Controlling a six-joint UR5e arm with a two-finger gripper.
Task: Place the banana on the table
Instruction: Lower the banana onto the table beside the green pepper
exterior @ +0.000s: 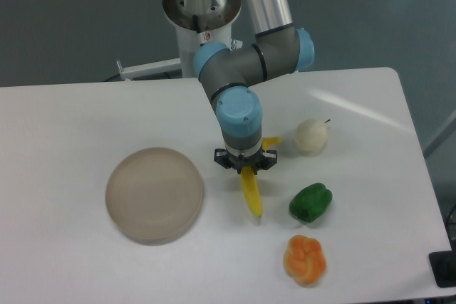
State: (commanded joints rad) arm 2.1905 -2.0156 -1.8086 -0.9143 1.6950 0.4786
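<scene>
The banana (251,194) is slim, curved and bright yellow. It runs from its stem end, right of the wrist, down to a tip pointing at the front edge, low over or on the white table (71,119). My gripper (244,163) points straight down over the banana's middle. Its black jaws stand on either side of the banana and seem shut on it. The wrist hides the fingertips and the banana's middle.
A round beige plate (154,194) lies left of the gripper. A pale round fruit (311,136), a green pepper (311,202) and a lumpy orange fruit (305,260) lie to the right and front right. The robot base (203,12) stands at the back.
</scene>
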